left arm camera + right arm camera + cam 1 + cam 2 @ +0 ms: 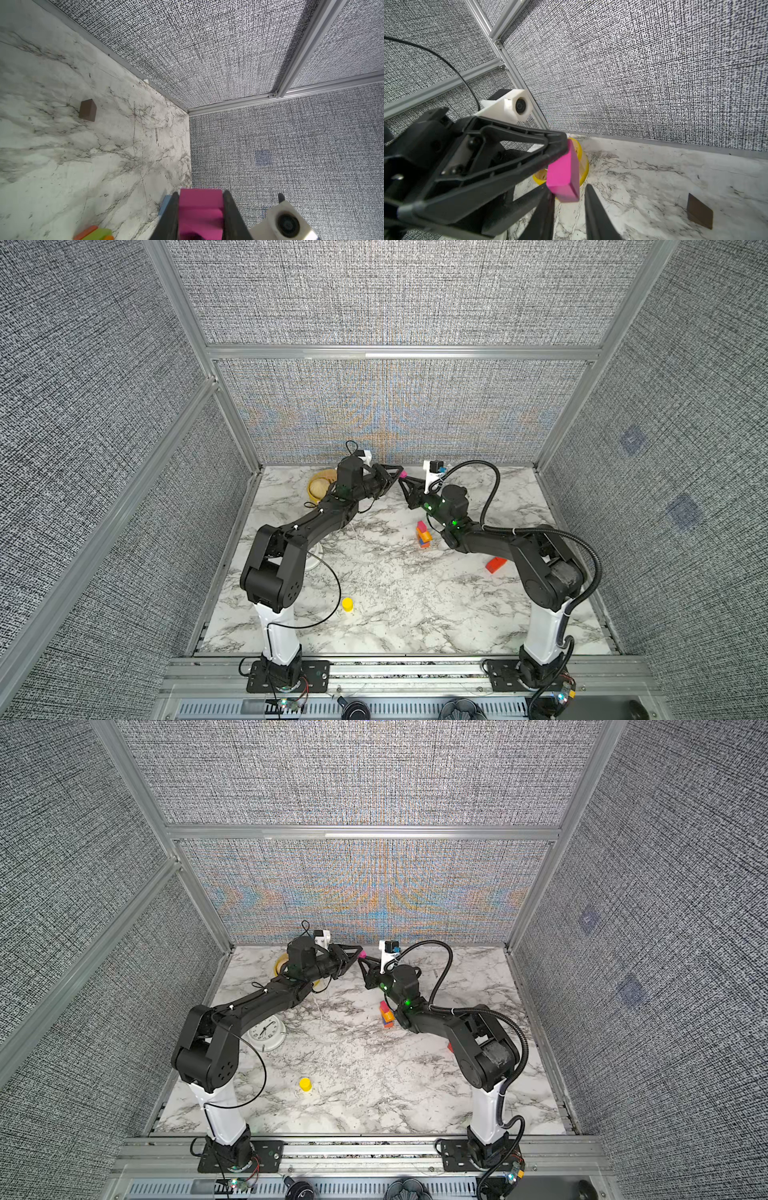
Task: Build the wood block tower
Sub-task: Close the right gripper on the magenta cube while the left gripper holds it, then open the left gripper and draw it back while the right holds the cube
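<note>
Pink wooden bar hangs in mid-air above and behind the slim multicoloured block tower, clamped in my left gripper. The narrow jaws of my right gripper flank its free end; I cannot tell whether they bite. A clean hand-over likely needs a square, firm pinch before release. Below: white veined marble tabletop, grey woven walls.

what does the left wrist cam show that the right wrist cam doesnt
Only the left wrist view: lime and orange blocks on the table, plus the right wrist camera. Only the right wrist view: the yellow basket and the left wrist camera. Both: the pink block shut in the left tool, and the dark brown block lying apart on the marble table.
</note>
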`<state>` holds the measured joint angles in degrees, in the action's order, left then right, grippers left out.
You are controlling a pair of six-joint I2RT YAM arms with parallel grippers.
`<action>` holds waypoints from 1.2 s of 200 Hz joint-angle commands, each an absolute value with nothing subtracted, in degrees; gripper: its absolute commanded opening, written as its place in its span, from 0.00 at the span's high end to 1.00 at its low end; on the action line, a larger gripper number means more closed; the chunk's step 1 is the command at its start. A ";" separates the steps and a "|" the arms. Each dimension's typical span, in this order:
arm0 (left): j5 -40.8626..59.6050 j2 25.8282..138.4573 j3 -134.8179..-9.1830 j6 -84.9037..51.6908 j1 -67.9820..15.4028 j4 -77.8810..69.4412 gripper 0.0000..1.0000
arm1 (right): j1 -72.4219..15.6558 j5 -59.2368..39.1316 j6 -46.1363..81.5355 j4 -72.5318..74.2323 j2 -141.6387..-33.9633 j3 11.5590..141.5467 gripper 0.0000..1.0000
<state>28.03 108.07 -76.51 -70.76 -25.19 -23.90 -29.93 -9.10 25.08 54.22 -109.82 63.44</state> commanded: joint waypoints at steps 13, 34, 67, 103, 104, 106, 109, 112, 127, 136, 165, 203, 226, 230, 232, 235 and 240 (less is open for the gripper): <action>29.70 107.75 -76.20 -71.10 -25.22 -25.09 0.93 | -29.72 -7.53 24.85 56.60 -109.76 64.16 0.77; 29.75 107.70 -76.07 -71.16 -25.22 -25.22 0.93 | -29.75 -7.60 24.80 56.59 -109.79 64.42 0.79; 29.84 107.73 -75.87 -71.23 -25.22 -25.55 0.93 | -29.73 -7.57 24.74 56.57 -109.84 64.42 0.83; 30.63 108.05 -76.02 -71.46 -25.22 -25.82 0.92 | -29.72 -7.69 24.86 55.89 -109.48 64.07 0.86; 30.65 108.08 -75.98 -71.46 -25.22 -25.83 0.92 | -29.76 -7.71 24.87 55.80 -109.49 64.03 0.86; 30.67 108.10 -75.99 -71.46 -25.16 -25.82 0.92 | -29.78 -7.66 24.92 55.70 -109.51 63.95 0.86; 30.72 108.10 -75.94 -71.46 -25.23 -25.88 0.90 | -29.78 -7.65 25.00 55.66 -109.47 63.86 0.86; 30.80 108.11 -75.94 -71.46 -25.18 -25.92 0.88 | -29.72 -7.69 25.12 55.66 -109.43 63.77 0.87; 30.99 108.11 -75.96 -71.06 -25.20 -25.93 0.76 | -29.73 -7.74 25.41 55.97 -109.24 63.01 0.88; 31.20 108.13 -76.03 -70.69 -25.24 -26.02 0.67 | -29.71 -7.76 25.49 55.98 -109.07 62.61 0.88; 31.81 107.76 -76.26 -68.65 -25.14 -25.12 0.01 | -29.71 -8.10 25.49 55.36 -107.84 61.71 0.89; 30.82 105.76 -75.79 -65.95 -23.87 -21.46 0.01 | -29.71 -10.18 25.92 49.73 -104.22 60.38 0.89; 30.76 103.84 -74.65 -63.15 -22.39 -19.05 0.01 | -29.67 -11.78 24.41 40.89 -99.43 59.15 0.89; 30.60 103.41 -74.40 -62.53 -22.16 -18.48 0.01 | -29.61 -12.06 24.00 39.39 -98.51 58.88 0.89; 30.59 103.20 -74.23 -62.17 -22.02 -18.16 0.01 | -29.53 -12.24 23.71 38.68 -97.99 58.77 0.89; 30.47 102.88 -73.96 -61.78 -21.93 -17.77 0.01 | -29.41 -12.44 23.42 37.52 -97.27 58.53 0.89; 30.33 102.32 -73.56 -60.99 -21.59 -17.23 0.01 | -29.36 -12.86 22.86 35.75 -95.96 58.29 0.89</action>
